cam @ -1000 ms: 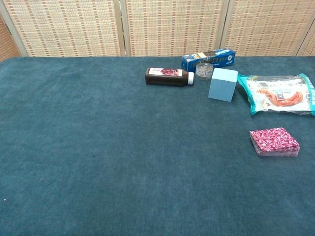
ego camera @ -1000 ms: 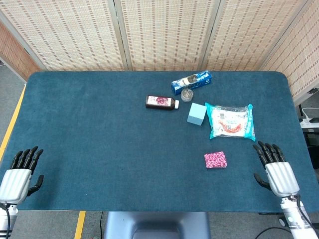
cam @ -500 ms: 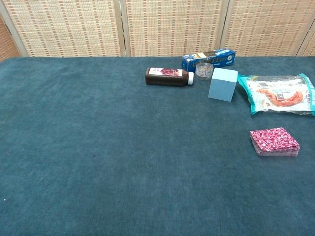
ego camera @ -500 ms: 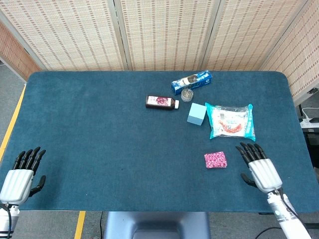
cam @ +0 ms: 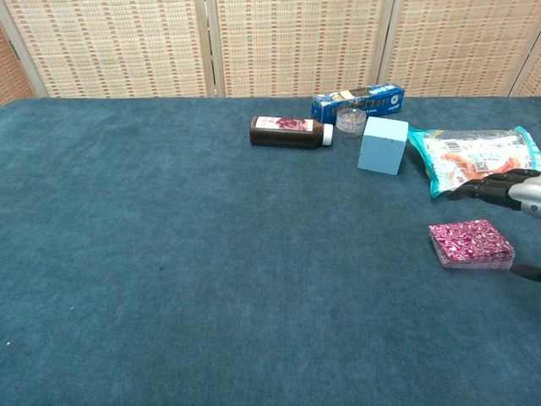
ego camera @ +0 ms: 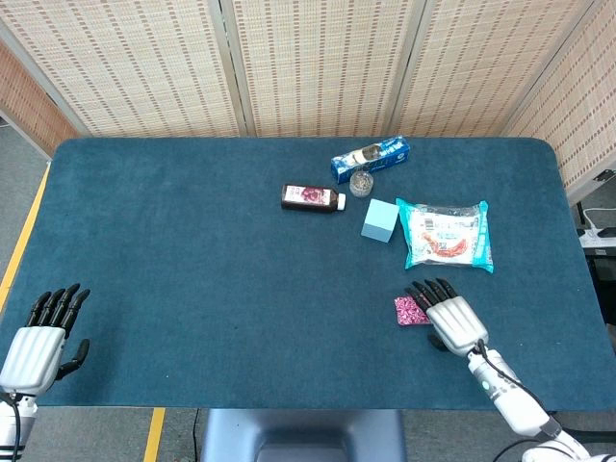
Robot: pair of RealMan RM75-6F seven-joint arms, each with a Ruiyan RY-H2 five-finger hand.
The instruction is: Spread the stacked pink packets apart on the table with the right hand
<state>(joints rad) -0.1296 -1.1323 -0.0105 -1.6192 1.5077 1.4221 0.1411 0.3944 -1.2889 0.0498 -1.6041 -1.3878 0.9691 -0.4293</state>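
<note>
The stack of pink packets (ego camera: 408, 309) (cam: 470, 243) lies on the blue table near its right front. My right hand (ego camera: 447, 313) hovers over the stack's right side in the head view, fingers spread and holding nothing. In the chest view the right hand (cam: 507, 189) enters from the right edge, above the stack and apart from it. My left hand (ego camera: 38, 345) hovers open at the table's front left corner, far from the packets.
Behind the stack lie a teal snack bag (ego camera: 446, 233), a light blue box (ego camera: 379, 219), a dark bottle on its side (ego camera: 312, 197), a small glass jar (ego camera: 361, 182) and a blue carton (ego camera: 370, 158). Bare table cloth (ego camera: 192, 250) spans the left and middle.
My right hand has moved left from the table's right front edge until it partly covers the pink stack in the head view. The stack and left hand have not moved.
</note>
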